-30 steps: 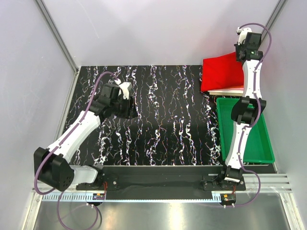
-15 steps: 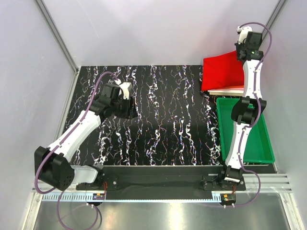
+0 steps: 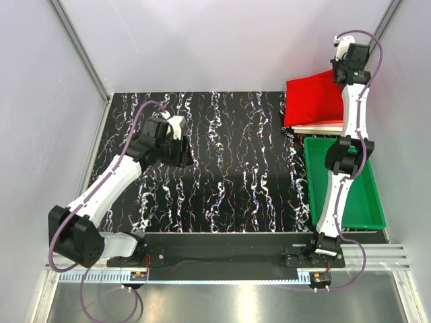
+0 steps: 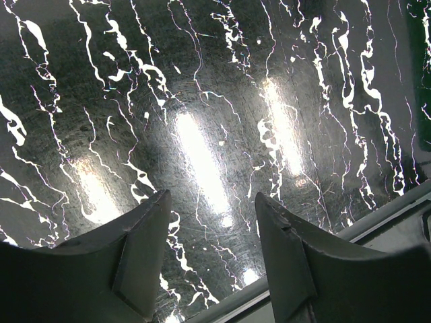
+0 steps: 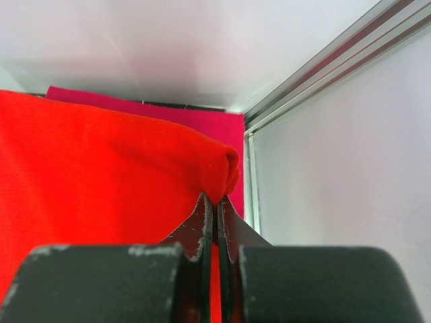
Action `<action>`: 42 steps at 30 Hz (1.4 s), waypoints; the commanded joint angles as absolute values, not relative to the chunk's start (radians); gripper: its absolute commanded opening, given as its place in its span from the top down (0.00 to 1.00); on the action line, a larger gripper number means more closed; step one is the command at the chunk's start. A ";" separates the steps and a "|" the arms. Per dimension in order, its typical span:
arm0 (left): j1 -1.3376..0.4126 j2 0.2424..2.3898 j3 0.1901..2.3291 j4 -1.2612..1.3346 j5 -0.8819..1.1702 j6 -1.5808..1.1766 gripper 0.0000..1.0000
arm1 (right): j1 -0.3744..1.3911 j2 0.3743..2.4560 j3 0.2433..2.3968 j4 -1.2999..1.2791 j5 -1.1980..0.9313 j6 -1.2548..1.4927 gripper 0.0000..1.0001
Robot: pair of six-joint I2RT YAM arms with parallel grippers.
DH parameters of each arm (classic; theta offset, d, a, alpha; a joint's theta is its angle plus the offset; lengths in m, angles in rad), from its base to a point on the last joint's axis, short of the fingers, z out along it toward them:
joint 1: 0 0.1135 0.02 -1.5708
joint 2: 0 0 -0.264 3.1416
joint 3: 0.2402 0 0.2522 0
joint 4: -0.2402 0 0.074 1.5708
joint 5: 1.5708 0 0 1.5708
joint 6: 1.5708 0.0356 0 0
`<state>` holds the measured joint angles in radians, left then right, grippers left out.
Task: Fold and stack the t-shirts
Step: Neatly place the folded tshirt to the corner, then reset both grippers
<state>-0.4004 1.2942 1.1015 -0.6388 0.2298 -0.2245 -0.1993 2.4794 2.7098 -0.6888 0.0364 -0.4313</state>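
We log: right fingers (image 5: 206,235) clenched on a fold of the red t-shirt (image 3: 311,101) | shirt lies atop the folded stack (image 3: 322,126) at 2 o'clock on the surface (image 3: 236,168) | left fingers (image 4: 145,256) released, grasping nothing, over bare surface at 10 o'clock | green tray (image 3: 367,195) at 4 o'clock

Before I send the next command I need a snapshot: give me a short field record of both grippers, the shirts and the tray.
left gripper: open, holding nothing, above bare table
right gripper: shut on a bunched edge of the red t-shirt
red t-shirt: on top of the stack, far right corner of the table
magenta t-shirt: under the red one, showing at its far edge
folded layers: pale and orange edges showing at the stack's near side
green tray: on the near side of the stack, partly hidden by the right arm
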 commanded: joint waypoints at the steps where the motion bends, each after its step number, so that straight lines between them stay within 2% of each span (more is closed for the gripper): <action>1: -0.403 1.299 1.120 -0.624 0.218 -0.206 0.42 | -0.219 2.424 2.789 -0.581 0.061 -0.457 1.00; 11: -0.403 1.339 1.129 -0.634 0.213 -0.201 0.41 | -0.248 2.529 2.807 -0.485 0.055 -0.468 1.00; 12: -0.402 1.341 1.129 -0.634 0.213 -0.201 0.41 | -0.253 2.540 2.807 -0.465 0.054 -0.466 0.97; 13: -0.403 1.344 1.132 -0.637 0.210 -0.199 0.41 | -0.256 2.566 2.807 -0.442 0.048 -0.453 0.80; 14: -0.402 1.350 1.132 -0.637 0.209 -0.199 0.41 | -0.259 2.577 2.807 -0.404 0.041 -0.446 0.70; 16: -0.403 1.356 1.134 -0.638 0.209 -0.201 0.40 | -0.262 2.606 2.819 -0.368 0.026 -0.425 0.42; 20: -0.402 1.371 1.138 -0.638 0.213 -0.204 0.39 | -0.262 2.597 2.826 -0.351 -0.034 -0.374 0.25; 23: -0.403 1.370 1.140 -0.638 0.213 -0.204 0.39 | -0.262 2.559 2.798 -0.353 -0.048 -0.338 0.24; 26: -0.402 1.358 1.140 -0.637 0.207 -0.204 0.39 | -0.259 2.482 2.708 -0.356 -0.055 -0.282 0.29; 28: -0.403 1.347 1.141 -0.635 0.206 -0.206 0.38 | -0.256 2.407 2.610 -0.357 -0.064 -0.215 0.37; 31: -0.402 1.335 1.143 -0.632 0.209 -0.206 0.38 | -0.247 2.304 2.461 -0.367 -0.081 -0.120 0.55; 36: -0.403 1.298 1.146 -0.621 0.245 -0.204 0.38 | -0.239 2.165 2.251 -0.393 -0.156 0.044 0.61; 39: -0.403 1.267 1.163 -0.591 0.293 -0.213 0.38 | -0.236 2.061 2.146 -0.457 -0.234 0.181 0.71; 42: -0.402 1.227 1.169 -0.528 0.322 -0.238 0.38 | -0.213 1.897 1.970 -0.526 -0.298 0.340 0.71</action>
